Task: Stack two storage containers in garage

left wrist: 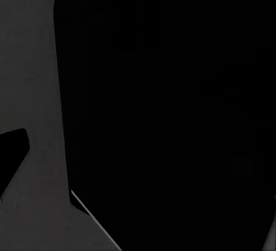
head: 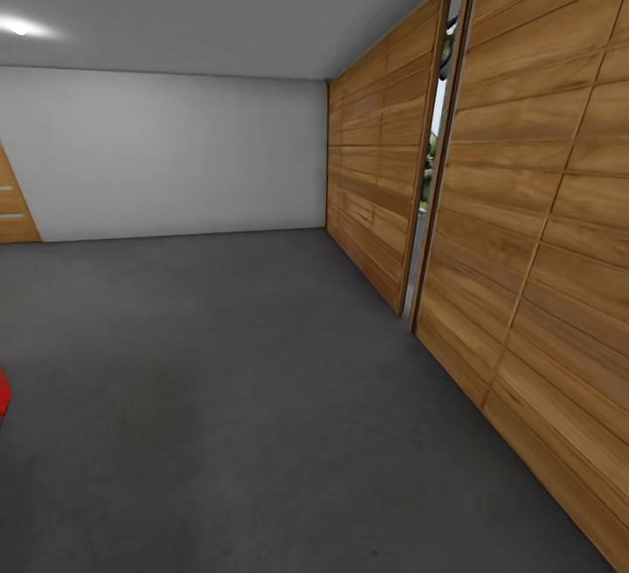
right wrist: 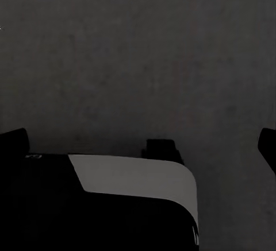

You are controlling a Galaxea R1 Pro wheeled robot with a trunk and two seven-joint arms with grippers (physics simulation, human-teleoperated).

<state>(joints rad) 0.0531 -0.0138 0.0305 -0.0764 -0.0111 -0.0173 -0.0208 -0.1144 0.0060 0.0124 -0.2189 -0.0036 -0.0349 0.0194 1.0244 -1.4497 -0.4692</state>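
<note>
Garage floor (head: 218,381) dark grey beside wood-panelled doors (head: 524,206)

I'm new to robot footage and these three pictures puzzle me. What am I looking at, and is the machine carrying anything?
This is a simulated wheeled robot with two arms. The large picture comes from its head camera: a garage with a dark grey concrete-like floor, a plain white wall and wood-panelled doors. A small red sliver sits at the left edge; what it is I cannot tell. The two dark pictures come from cameras on each wrist, pointing at the floor past black robot parts. No orange-red bins appear, and I see nothing held.
</note>
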